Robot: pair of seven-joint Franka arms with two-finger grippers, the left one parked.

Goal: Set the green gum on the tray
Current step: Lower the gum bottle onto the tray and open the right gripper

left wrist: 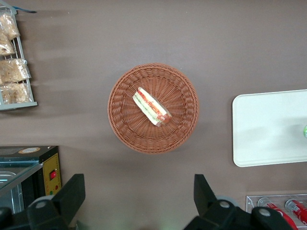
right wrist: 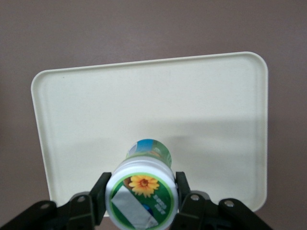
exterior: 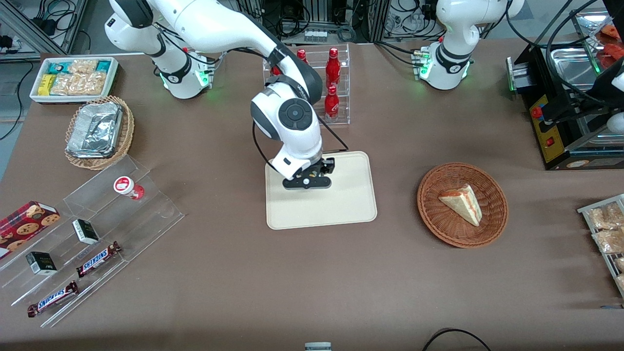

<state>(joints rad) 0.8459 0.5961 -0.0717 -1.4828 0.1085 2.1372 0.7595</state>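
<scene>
My right gripper (exterior: 308, 176) hangs over the part of the cream-beige tray (exterior: 341, 209) farther from the front camera. In the right wrist view the gripper (right wrist: 142, 188) is shut on the green gum (right wrist: 142, 196). One black finger (right wrist: 101, 187) presses each side of its white lid, which has a green flower label. The blue-green body points down at the tray (right wrist: 96, 110). I cannot tell whether the bottle touches the tray. In the front view the gripper hides the gum. In the left wrist view a green sliver (left wrist: 305, 131) shows over the tray (left wrist: 264, 129).
A red-lidded gum bottle (exterior: 127, 187) stands on the clear acrylic stand toward the working arm's end. A wicker basket with a sandwich (exterior: 462, 204) lies toward the parked arm's end. A rack of red bottles (exterior: 332, 87) stands farther from the front camera than the tray.
</scene>
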